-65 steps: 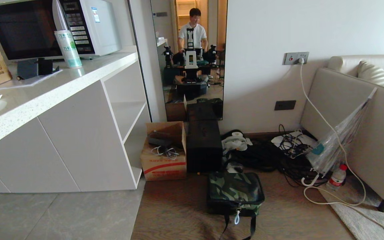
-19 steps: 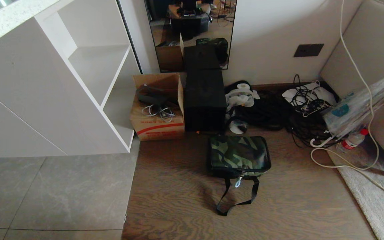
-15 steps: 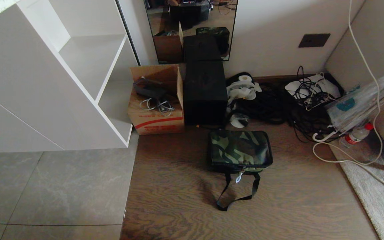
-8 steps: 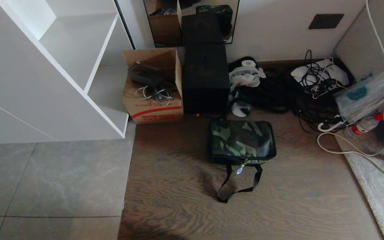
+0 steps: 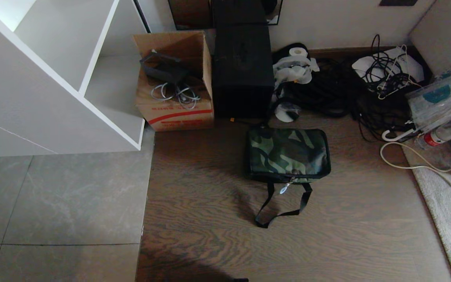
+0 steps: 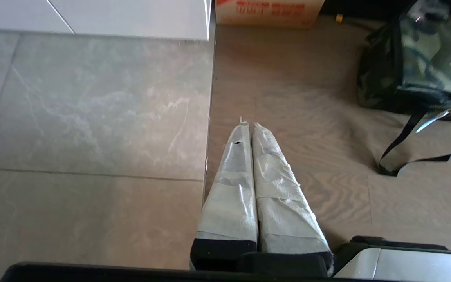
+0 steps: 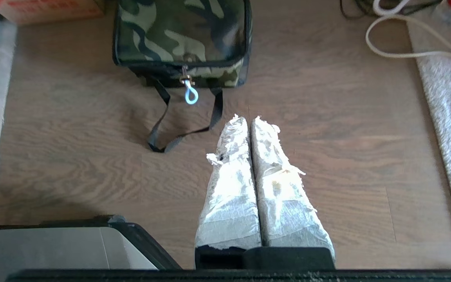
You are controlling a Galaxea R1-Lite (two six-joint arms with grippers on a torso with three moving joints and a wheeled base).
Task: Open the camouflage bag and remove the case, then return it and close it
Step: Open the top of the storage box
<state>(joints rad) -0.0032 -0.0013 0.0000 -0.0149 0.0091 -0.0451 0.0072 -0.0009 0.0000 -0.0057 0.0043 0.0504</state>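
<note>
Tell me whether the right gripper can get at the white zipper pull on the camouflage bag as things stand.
Probably yes. The right gripper, shut and empty, hangs over bare wood floor short of the camouflage bag. The white zipper pull dangles at the bag's near side, facing the gripper; only the slack black strap lies nearby.

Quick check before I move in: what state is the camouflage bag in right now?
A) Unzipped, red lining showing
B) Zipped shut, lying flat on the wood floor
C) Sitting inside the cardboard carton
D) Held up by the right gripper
B. The camouflage bag lies flat on the wood floor with its lid closed and its white zipper pull hanging at the front edge; no lining shows, and the right gripper is short of it.
</note>
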